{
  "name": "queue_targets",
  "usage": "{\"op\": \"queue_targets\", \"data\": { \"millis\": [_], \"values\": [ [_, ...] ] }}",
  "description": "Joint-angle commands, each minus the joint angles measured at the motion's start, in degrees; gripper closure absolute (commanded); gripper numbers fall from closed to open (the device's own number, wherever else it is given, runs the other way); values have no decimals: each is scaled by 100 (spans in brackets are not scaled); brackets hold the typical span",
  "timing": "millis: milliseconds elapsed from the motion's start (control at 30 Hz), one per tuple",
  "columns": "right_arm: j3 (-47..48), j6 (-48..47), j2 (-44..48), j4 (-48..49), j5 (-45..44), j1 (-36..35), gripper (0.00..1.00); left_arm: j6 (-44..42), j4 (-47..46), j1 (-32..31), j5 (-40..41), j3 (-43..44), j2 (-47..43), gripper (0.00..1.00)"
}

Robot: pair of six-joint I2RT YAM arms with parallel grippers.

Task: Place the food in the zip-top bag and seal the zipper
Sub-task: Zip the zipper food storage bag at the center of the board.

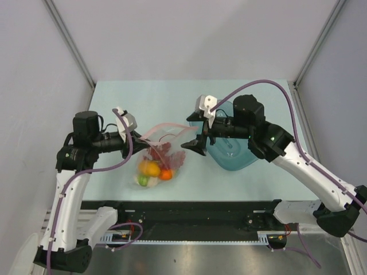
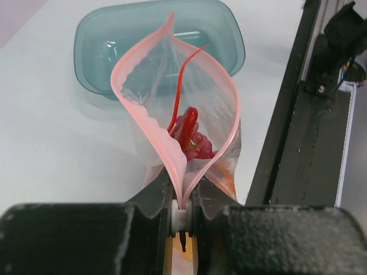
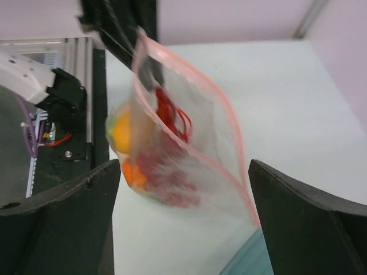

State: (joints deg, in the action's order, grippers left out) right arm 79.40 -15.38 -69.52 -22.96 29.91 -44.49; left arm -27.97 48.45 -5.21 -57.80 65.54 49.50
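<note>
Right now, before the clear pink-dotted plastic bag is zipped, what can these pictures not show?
- Toy food in the clear pink-dotted bag: blurred in the right wrist view, uncountable.
- Translucent blue bowl: partly under the right arm in the top view, behind the bag in the left wrist view.
- Far end of the pink-red zipper strip: top view too small to tell whether the right gripper touches it.

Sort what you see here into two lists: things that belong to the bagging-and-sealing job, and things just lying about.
Belongs to the job:
- zip-top bag
- zipper, not yet closed
- food, inside the bag
- left gripper, shut on the bag's slider end
- right gripper, open, beside the bag

Lying about:
- blue bowl, to the right of the bag
</note>
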Motion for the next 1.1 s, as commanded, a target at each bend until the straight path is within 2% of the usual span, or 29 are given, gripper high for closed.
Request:
{"op": "queue_targets", "data": {
  "millis": [0,33,67,133,167,233,333,467,667,700,733,800,833,900,933,1000,1033,1067],
  "values": [
    [357,-432,-79,607,-161,-507,7,-919,613,-226,-29,556,43,100],
    [375,-240,-132,913,-231,-569,15,-1017,744,-226,-47,565,25,100],
    [427,-151,-298,1055,-301,-578,17,-1079,797,-226,-82,565,8,100],
    [524,-62,-527,1214,-354,-578,15,-1430,964,-226,-143,548,-63,100],
    [603,-62,-719,1259,-241,-587,6,-1501,1000,-234,-118,539,-80,100],
    [831,-71,-870,1250,179,-604,1,-1466,965,-243,-30,530,-63,100],
    [1103,-394,-1142,971,409,-894,0,-1309,781,-278,-21,504,-45,100],
    [1595,-1037,-1599,390,296,-1421,0,-1325,754,-471,145,495,-10,100],
    [1922,-1661,-2127,-199,147,-1448,2,-1563,930,-604,286,556,25,100],
    [1939,-1757,-2162,-304,147,-1422,6,-1571,939,-604,313,574,25,100],
    [1948,-1950,-2250,-514,138,-1422,17,-1589,956,-604,348,592,25,100],
    [1939,-2030,-2294,-648,85,-1422,29,-1616,956,-604,418,600,16,100],
    [1939,-2074,-2286,-753,42,-1422,40,-1607,947,-604,427,600,8,100],
    [1861,-2092,-2268,-798,-46,-1431,51,-1607,965,-604,436,609,-28,100],
    [1817,-2084,-2242,-763,-134,-1440,66,-1615,974,-604,445,618,-45,100],
    [1703,-2058,-2181,-693,-309,-1440,88,-1607,983,-604,454,618,-89,98],
    [1667,-1987,-2163,-527,-371,-1414,100,-1563,956,-604,567,601,-124,81],
    [1606,-1804,-2050,-403,-398,-1379,100,-1328,808,-604,638,505,-159,68]
  ]
}}
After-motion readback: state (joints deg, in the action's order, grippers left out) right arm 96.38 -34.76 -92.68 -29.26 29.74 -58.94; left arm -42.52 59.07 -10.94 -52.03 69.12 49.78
